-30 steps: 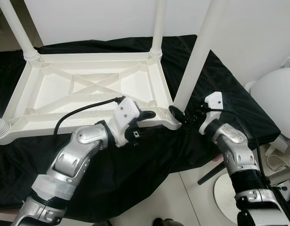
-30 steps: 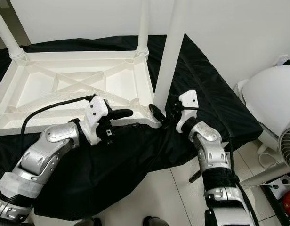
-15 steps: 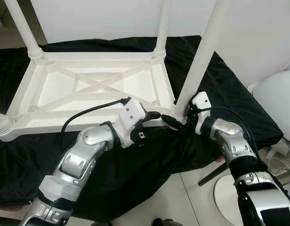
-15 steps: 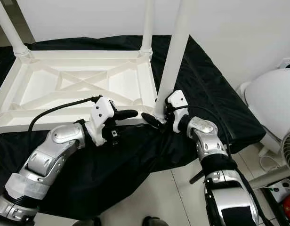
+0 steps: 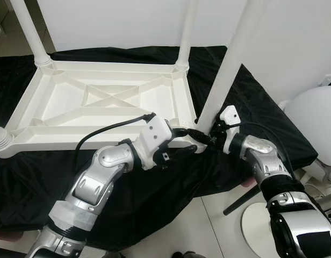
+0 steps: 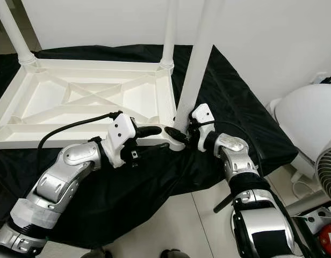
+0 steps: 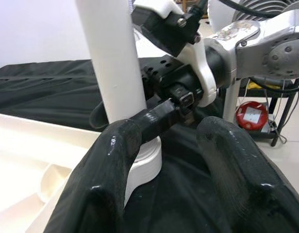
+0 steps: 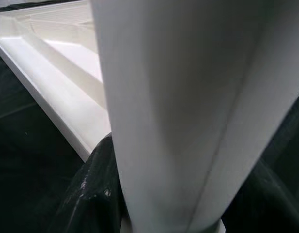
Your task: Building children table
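The upside-down white table is being rested on a black-draped bench. Its near-right leg, at about 3 o'clock, is being clasped low down by the right gripper fingers. The left gripper fingers are being held spread apart just beside the corner, nothing in them.

We seem to be in a home room: plain white walls, pale tiled floor, a black quilted cloth as work surface, and a white standing fan beside it.
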Motion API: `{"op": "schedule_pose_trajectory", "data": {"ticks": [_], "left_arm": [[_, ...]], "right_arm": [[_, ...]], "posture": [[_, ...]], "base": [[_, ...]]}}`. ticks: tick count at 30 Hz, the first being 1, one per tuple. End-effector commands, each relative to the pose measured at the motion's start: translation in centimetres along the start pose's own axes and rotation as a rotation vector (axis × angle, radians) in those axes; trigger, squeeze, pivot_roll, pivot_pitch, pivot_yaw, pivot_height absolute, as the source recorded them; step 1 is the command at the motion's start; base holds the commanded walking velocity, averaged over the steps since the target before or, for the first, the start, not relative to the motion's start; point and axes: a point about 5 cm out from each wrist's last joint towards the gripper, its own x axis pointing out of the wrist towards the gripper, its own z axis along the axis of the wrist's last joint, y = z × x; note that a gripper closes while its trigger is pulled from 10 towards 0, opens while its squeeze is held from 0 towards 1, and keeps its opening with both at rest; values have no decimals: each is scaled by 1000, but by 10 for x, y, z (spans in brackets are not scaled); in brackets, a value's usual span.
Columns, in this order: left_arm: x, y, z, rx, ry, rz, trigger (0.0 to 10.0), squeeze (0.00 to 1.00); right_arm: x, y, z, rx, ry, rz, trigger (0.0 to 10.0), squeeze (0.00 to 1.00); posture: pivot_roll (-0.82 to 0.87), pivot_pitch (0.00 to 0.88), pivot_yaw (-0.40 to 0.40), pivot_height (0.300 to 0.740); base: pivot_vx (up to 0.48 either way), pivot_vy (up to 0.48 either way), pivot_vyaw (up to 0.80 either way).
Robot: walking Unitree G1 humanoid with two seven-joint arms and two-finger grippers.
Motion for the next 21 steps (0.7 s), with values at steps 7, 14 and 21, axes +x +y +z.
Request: {"op": "schedule_pose_trajectory", "data": {"ticks": [7, 14, 21], "left_arm": [[1, 3, -5, 4, 7, 74, 10000, 0], [3, 9, -4, 20, -4, 109, 10000, 0], [4, 24, -2, -27, -46, 234, 10000, 0]], "right_arm": [[-1, 6, -11, 35, -10, -81, 10000, 0], [6, 12, -6, 94, -102, -254, 10000, 0], [8, 22, -9, 181, -154, -471, 10000, 0]], "posture": [[47, 41, -57, 740], [36, 41, -57, 740], [18, 28, -55, 740]], "base": [[0, 0, 0], [0, 0, 0], [0, 0, 0]]}}
